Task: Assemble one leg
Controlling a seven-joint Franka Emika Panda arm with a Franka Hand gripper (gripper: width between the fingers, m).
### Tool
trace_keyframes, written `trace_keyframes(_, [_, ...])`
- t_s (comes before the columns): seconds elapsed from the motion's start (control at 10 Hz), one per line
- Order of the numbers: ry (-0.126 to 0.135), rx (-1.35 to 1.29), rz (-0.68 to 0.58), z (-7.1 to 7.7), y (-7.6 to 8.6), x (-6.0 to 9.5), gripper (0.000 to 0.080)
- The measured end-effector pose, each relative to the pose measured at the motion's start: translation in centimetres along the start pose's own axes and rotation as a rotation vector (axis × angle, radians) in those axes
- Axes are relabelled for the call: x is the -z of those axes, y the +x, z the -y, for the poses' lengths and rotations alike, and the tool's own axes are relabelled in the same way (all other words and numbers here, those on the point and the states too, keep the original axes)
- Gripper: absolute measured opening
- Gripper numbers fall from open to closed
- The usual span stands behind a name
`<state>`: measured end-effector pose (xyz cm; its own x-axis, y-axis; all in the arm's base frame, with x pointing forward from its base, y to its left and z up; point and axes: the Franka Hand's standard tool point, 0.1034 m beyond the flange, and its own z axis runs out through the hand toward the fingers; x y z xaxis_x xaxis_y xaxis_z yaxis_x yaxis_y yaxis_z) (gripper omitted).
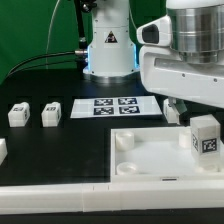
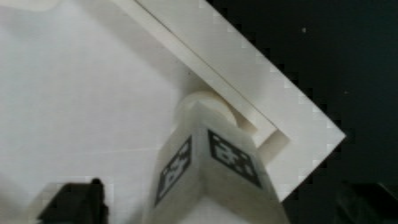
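One leg (image 1: 205,136), a white post with a black-and-white tag, stands upright at the corner of the large white panel (image 1: 140,160) on the exterior view's right. My gripper (image 1: 197,106) hangs just above it. In the wrist view the leg (image 2: 217,150) rises between my fingers, over the panel's corner (image 2: 107,90). One dark finger (image 2: 75,202) shows well apart from the leg. The jaws stand wide and do not touch the leg. Two more legs (image 1: 18,114) (image 1: 51,113) lie on the table at the exterior view's left.
The marker board (image 1: 112,106) lies behind the panel, in front of the arm's base (image 1: 108,55). Another white part (image 1: 2,150) shows at the left edge. A white ledge (image 1: 60,200) runs along the table's front.
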<state>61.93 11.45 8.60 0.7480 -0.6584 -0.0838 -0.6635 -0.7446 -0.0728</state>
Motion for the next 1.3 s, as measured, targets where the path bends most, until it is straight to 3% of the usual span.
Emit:
trace_keyframes(0.6, [-0.004,0.708,0.000,-0.07,0.67,-0.14,0.0649])
trace_keyframes(0.9, [0.000,0.729,-0.001,-0.05,0.68,-0.16,0.0620])
trace_keyframes(1.0, [0.000,0.729,-0.001,-0.05,0.68,-0.16,0.0437])
trace_keyframes(1.1, [0.000,0.729,-0.001,-0.04,0.68,-0.16,0.0437])
trace_keyframes(1.2, [0.000,0.729,-0.001,-0.04,0.68,-0.16,0.0290])
trace_keyframes(1.3, [0.000,0.729,-0.001,-0.04,0.68,-0.16,0.0291])
